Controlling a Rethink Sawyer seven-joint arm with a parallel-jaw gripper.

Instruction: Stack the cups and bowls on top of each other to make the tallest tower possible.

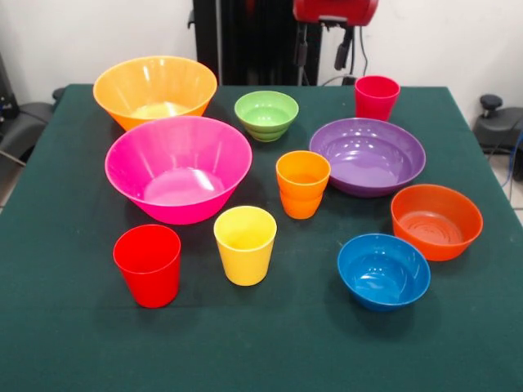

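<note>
Every piece stands apart and upright on the green table; nothing is stacked. The big orange-yellow bowl is at the far left, with the big hot-pink bowl in front of it. The small green bowl is at the far middle and the purple bowl is to the right. The orange bowl and blue bowl are at the near right. The crimson-pink cup, orange cup, yellow cup and red cup stand among them. My gripper hangs open and empty at the top edge, above the table's far side.
The black pedestal stands behind the table's far edge. A dark chair or stand is off the table's right side. The table's near strip holds no objects.
</note>
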